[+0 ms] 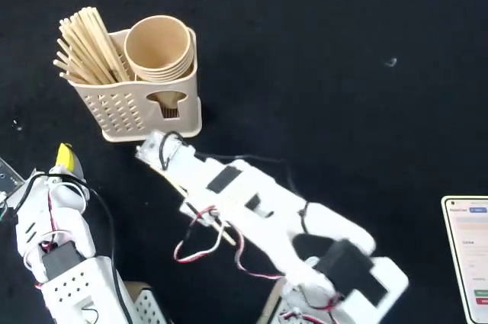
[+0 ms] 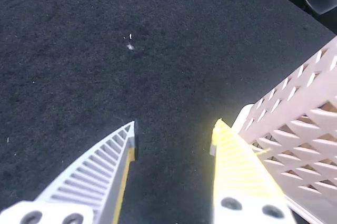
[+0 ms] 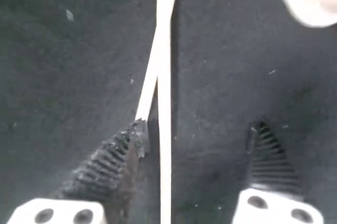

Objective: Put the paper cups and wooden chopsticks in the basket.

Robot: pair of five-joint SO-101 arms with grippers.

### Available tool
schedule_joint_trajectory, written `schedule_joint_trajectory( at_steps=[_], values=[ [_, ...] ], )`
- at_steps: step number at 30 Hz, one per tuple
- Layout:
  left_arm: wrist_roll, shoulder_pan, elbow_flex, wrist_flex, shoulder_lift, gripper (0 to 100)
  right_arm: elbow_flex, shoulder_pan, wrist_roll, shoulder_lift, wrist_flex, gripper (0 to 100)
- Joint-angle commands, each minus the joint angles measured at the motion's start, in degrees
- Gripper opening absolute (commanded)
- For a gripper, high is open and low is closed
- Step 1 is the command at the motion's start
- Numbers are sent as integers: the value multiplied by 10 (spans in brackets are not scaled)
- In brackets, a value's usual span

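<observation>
Lying flat, chopsticks (image 3: pixel 164 50) point lengthwise toward the basket (image 1: pixel 145 110).

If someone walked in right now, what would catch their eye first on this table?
First, the pale basket at the far left of the black table, with a bundle of chopsticks in one compartment and stacked paper cups in the other. Next, the right gripper, open over loose chopsticks lying on the table near the basket.
</observation>
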State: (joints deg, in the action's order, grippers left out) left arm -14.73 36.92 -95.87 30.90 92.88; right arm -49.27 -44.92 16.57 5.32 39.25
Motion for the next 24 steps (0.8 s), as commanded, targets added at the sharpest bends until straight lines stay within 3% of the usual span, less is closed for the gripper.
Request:
schedule_joint_trajectory(
  at_steps=[1, 7, 12, 16, 19, 24],
  values=[
    [6, -3, 12, -1, 7, 234, 65, 1, 7, -43, 30, 304],
    [6, -2, 12, -1, 7, 234, 108, 4, 6, -65, 63, 304],
    [6, -5, 12, -1, 7, 234, 80, 9, -22, 32, 76, 304],
    [6, -6, 12, -1, 7, 234, 23, -33, -42, 99, 62, 304],
    [6, -6, 12, -1, 7, 234, -5, -59, -42, 92, 25, 304],
    [6, -6, 11, -1, 7, 234, 30, -39, -38, 18, 14, 308]
  ],
)
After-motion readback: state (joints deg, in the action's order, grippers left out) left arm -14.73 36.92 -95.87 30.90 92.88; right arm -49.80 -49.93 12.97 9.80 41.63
